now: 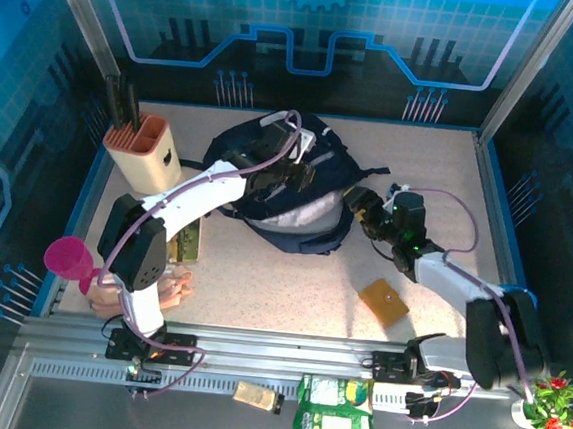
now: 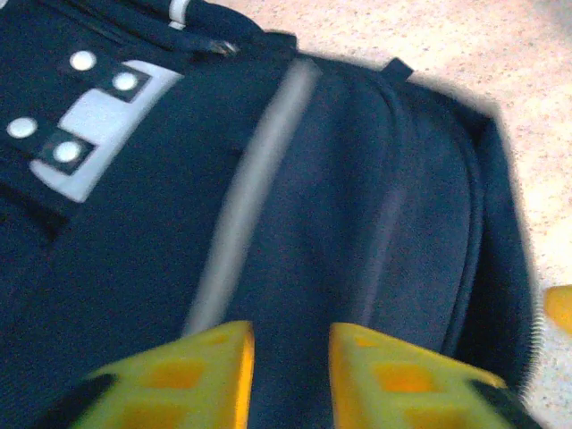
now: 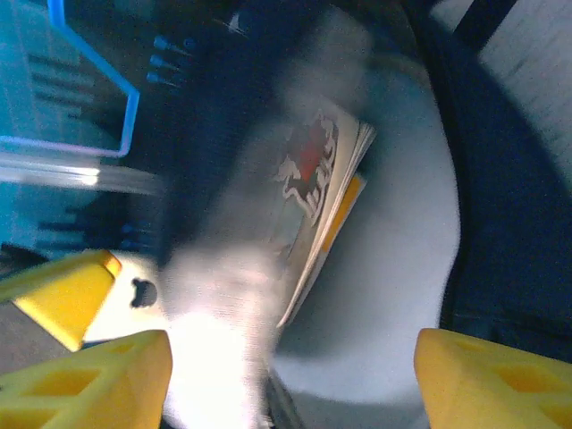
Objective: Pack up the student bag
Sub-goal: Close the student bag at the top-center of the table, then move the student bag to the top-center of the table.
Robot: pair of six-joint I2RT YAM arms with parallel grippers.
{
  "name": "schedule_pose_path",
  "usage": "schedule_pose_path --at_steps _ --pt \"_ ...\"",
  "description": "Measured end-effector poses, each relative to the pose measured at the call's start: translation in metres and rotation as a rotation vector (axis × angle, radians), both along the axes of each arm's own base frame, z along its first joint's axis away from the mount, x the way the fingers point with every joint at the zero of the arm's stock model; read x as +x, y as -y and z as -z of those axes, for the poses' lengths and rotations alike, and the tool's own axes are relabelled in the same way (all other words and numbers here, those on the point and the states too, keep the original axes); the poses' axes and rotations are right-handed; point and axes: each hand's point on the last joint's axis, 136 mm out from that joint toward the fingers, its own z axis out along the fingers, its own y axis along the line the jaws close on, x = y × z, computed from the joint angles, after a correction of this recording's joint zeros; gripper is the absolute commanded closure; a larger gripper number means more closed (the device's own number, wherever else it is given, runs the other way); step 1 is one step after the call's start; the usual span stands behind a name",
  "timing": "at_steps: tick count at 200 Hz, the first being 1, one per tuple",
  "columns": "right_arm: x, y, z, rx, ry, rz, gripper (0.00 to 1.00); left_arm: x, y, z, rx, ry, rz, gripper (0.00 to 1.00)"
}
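1. top external view: the student bag (image 1: 332, 148) lies at the middle of the tabletop (image 1: 260, 283), toward the far side. its pale lining shows along the near side.
2. i read my left tool (image 1: 292, 178) over the middle of the bag. my right tool (image 1: 356, 201) sits at the bag's right edge.
3. left wrist view: the left tool (image 2: 290, 375) has its fingers (image 2: 197, 375) set narrow, with nothing between them. they are close over the navy fabric, just beside a white piping stripe (image 2: 255, 179). the grey-white patch (image 2: 98, 125) with round studs is at upper left.
4. right wrist view: the right tool (image 3: 290, 384) has its fingers (image 3: 492, 380) set wide, with nothing gripped. between them i see the pale lining (image 3: 393, 268) and a printed booklet (image 3: 322, 188) with a red mark, lying inside the bag. a blurred pale shape crosses in front of it; i cannot tell what it is.
5. other items, top external view:
   - a beige holder (image 1: 143, 154) stands at far left.
   - a pink cup (image 1: 70, 256) is at the left edge.
   - an orange-brown flat square (image 1: 383, 301) lies beside the right arm, well apart from the bag.
   - a green packet (image 1: 335, 409) rests on the front rail.
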Motion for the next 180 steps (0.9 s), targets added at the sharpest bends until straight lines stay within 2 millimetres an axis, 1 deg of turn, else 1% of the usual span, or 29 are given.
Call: schedule_pose_path --at_steps 13,24,35,48,63,85,104,120,135,153,167,180 --pt "-0.007 0.012 -0.008 -0.069 0.024 0.03 0.23 -0.006 -0.007 0.005 -0.007 -0.023 -0.023 0.52" --pt "-0.012 0.021 -0.011 -0.121 0.032 0.05 0.23 -0.012 -0.014 0.01 -0.013 -0.045 -0.048 0.42" --pt "-0.016 0.029 -0.008 -0.176 0.028 0.063 0.22 -0.019 -0.025 0.017 -0.018 -0.069 -0.083 0.33" --pt "-0.019 0.035 0.0 -0.233 0.003 0.068 0.22 -0.027 -0.039 0.028 -0.012 -0.097 -0.123 0.24" --pt "-0.022 0.039 0.006 -0.279 -0.02 0.06 0.22 -0.034 -0.061 0.049 -0.009 -0.152 -0.205 0.2" --pt "-0.018 0.038 0.008 -0.313 -0.029 0.047 0.22 -0.041 -0.095 0.083 -0.014 -0.247 -0.33 0.18" --pt "-0.014 0.031 0.008 -0.327 -0.031 0.026 0.22 -0.041 -0.113 0.103 -0.04 -0.307 -0.416 0.16" --pt "-0.012 0.023 0.01 -0.333 -0.036 0.004 0.22 -0.037 -0.114 0.113 -0.062 -0.331 -0.442 0.16" --pt "-0.012 0.018 0.013 -0.335 -0.044 -0.012 0.22 -0.03 -0.109 0.123 -0.068 -0.353 -0.445 0.16" --pt "-0.012 0.015 0.018 -0.339 -0.056 -0.023 0.22 -0.016 -0.1 0.133 -0.068 -0.373 -0.442 0.18" --pt "-0.013 0.014 0.02 -0.34 -0.06 -0.025 0.22 -0.005 -0.094 0.135 -0.066 -0.384 -0.435 0.18" --pt "-0.013 0.014 0.02 -0.341 -0.061 -0.025 0.22 0.008 -0.087 0.132 -0.07 -0.374 -0.422 0.19"
